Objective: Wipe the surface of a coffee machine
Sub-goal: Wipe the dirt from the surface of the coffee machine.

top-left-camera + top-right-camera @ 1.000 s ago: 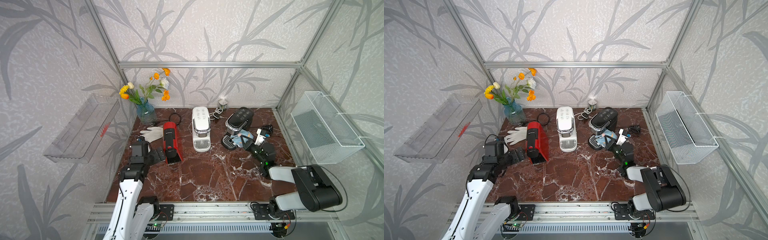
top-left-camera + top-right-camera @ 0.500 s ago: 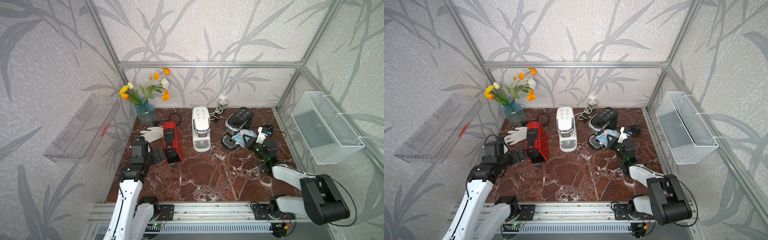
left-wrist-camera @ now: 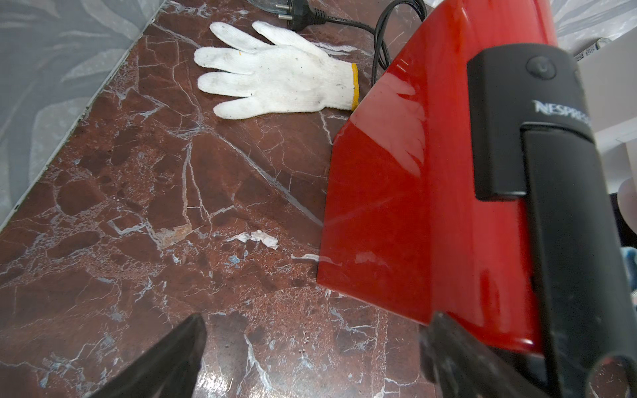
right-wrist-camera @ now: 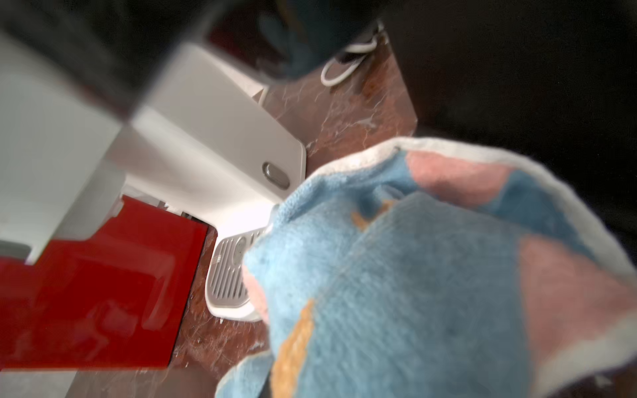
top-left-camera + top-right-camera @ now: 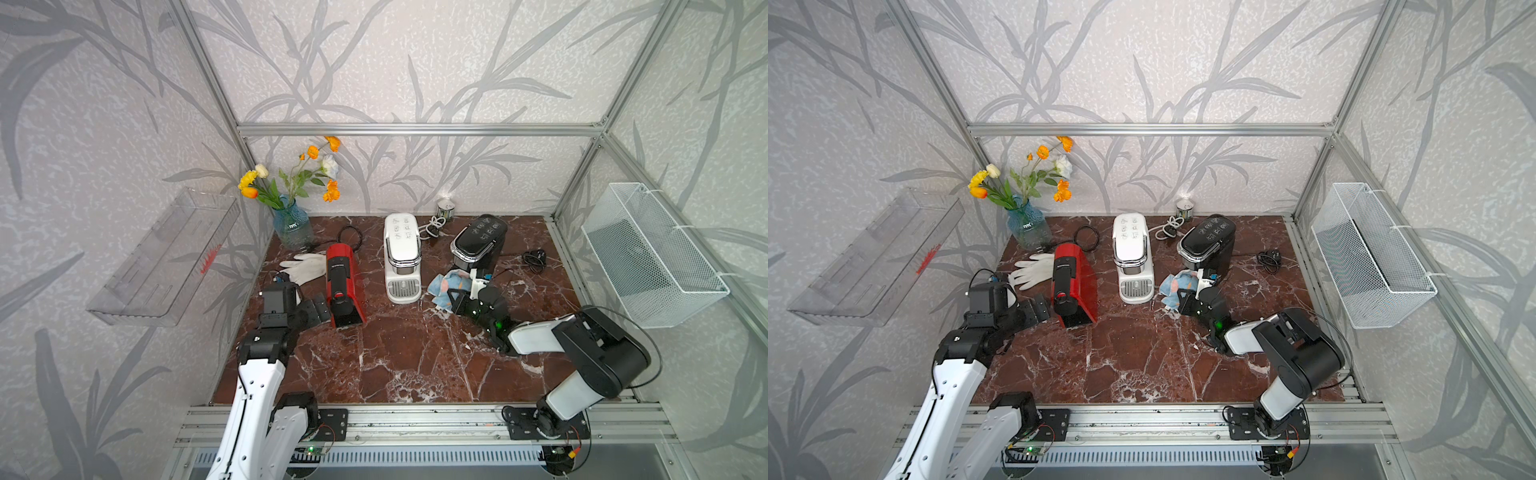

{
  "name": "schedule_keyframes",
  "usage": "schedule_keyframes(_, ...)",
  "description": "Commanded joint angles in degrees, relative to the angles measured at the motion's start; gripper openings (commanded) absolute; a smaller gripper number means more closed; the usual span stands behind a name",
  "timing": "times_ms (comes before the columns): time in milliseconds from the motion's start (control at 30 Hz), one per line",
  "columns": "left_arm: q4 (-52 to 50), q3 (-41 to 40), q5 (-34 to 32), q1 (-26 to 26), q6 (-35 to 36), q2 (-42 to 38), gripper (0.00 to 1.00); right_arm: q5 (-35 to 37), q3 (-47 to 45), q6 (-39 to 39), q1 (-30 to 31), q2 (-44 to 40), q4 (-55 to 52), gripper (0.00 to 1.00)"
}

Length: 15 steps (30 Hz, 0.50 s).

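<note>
On a red-brown marble tabletop (image 5: pixel 395 357), three in a row toward the back wall: a glossy red capsule coffee machine (image 5: pixel 343 282) with a black front, a tall white coffee machine (image 5: pixel 401 249) with a chrome band and a grey drip grille, and a glossy black coffee machine (image 5: pixel 478 241) with a button panel on top, turned at an angle.

Right gripper (image 5: pixel 456 296): closed tight, pinching a blue, pink and orange terry cloth (image 5: pixel 442 286). In both top views, terry cloth (image 5: pixel 1173 286) bunched low at the foot of the black coffee machine's front, between it and the white coffee machine's drip grille; contact with either machine not clear. In the right wrist view, terry cloth (image 4: pixel 413 275) fairly clear and filling the lower right of the frame, with the white grille and a red side panel beyond.

Left gripper (image 5: pixel 318 308): jaws spread wide, holding nothing, well above the marble just beside the red coffee machine's lower front. In the left wrist view, one black finger (image 3: pixel 165 361) over bare marble, the other overlapping the machine's front edge; touching or not, cannot tell.

Flat on the marble beyond the left gripper: a white knitted glove (image 3: pixel 275 79) with a yellow cuff edge, cuff just beside the red side panel. Past it, a black power cord (image 3: pixel 303 15) with its plug. In the back corner, a blue glass vase (image 5: pixel 293 226) of orange, yellow and white flowers.
</note>
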Motion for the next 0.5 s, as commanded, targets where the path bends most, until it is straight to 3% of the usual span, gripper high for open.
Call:
schedule_keyframes(0, 2.1, -0.4, 2.2, -0.7, 0.2, -0.2, 0.99, 6.9, 1.8, 2.1, 1.3, 5.9, 11.8, 0.03)
schedule_keyframes(167, 1.9, -0.3, 2.0, -0.7, 0.2, -0.1, 1.00, 10.8, 5.3, 3.9, 3.1, 11.0, 11.6, 0.02)
schedule_keyframes(300, 1.9, -0.3, 2.0, -0.8, 0.1, 0.0, 1.00, 17.7, 2.7, 5.8, 3.8, 10.3, 9.8, 0.02)
schedule_keyframes(467, 2.0, -0.5, 2.1, -0.8, 0.2, 0.2, 1.00, 18.8, -2.3, 7.2, -1.2, 7.8, 7.1, 0.02)
